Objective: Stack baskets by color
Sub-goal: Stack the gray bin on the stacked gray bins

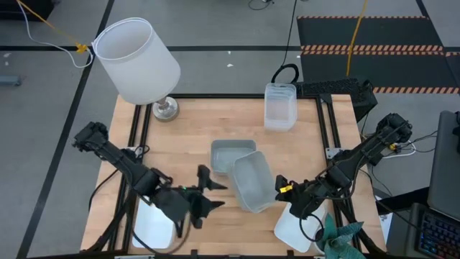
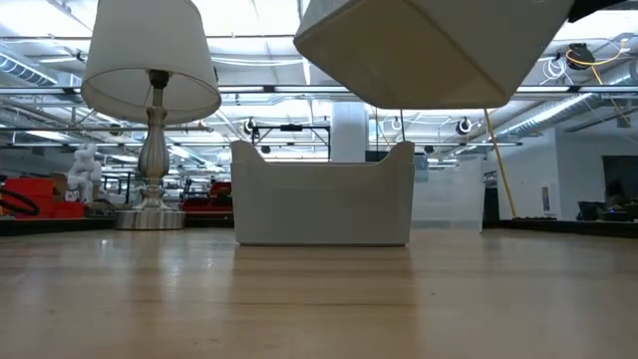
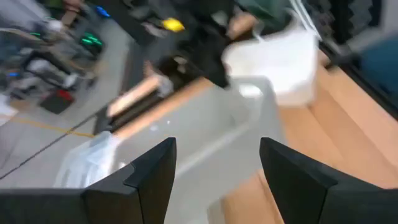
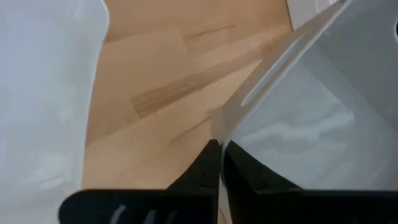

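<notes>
Two grey-blue baskets are at the table's middle. One (image 1: 228,152) (image 2: 324,194) rests on its base on the wood. The other (image 1: 251,183) (image 2: 439,50) hangs tilted in the air just near and right of it, with my right gripper (image 1: 282,188) (image 4: 219,146) shut on it. My left gripper (image 1: 214,193) (image 3: 214,149) stands open a little to the left of the held basket, pointing at it, with nothing between its fingers. A clear basket (image 1: 280,106) stands at the far right. White baskets lie at the near left (image 1: 154,224) and near right (image 1: 300,229). My right gripper pinches the held basket's rim (image 4: 231,124) at its right side, near the near corner, with one finger inside the wall and one outside. The fingers come slanting down from the table's right. The basket is lifted clear of the table and tilted.
A lamp with a big white shade (image 1: 136,61) (image 2: 152,70) stands on the far left corner. Bare wood lies between the lamp and the baskets and along the near middle. A green thing (image 1: 341,237) sits at the near right edge.
</notes>
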Controlling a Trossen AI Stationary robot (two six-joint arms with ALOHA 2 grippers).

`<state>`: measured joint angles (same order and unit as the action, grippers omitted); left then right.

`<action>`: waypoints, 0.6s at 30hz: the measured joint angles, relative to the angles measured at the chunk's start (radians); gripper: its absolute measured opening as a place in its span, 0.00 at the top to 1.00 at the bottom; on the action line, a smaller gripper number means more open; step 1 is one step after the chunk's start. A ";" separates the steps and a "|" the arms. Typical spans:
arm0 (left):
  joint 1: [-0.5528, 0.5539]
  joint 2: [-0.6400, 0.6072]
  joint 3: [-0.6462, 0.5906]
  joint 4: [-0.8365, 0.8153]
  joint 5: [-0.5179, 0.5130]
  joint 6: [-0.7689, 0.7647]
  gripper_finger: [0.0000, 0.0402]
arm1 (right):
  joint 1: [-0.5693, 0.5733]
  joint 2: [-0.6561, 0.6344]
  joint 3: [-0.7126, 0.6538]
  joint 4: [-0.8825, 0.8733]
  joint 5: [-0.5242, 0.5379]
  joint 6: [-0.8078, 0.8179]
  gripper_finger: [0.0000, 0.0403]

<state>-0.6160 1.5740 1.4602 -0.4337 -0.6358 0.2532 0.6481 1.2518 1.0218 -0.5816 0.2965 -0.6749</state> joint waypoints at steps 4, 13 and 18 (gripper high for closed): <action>0.004 0.099 0.153 -0.169 0.092 0.027 0.42 | -0.007 0.000 0.000 0.003 -0.014 -0.004 1.00; 0.076 0.311 0.432 -0.434 0.148 0.112 0.42 | -0.008 0.000 0.000 0.002 -0.015 -0.003 1.00; 0.131 0.378 0.525 -0.535 0.203 0.164 0.42 | -0.008 0.000 0.000 0.002 -0.041 0.000 1.00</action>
<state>-0.4851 1.9522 1.9853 -0.9687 -0.4327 0.4170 0.6404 1.2518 1.0218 -0.5797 0.2553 -0.6746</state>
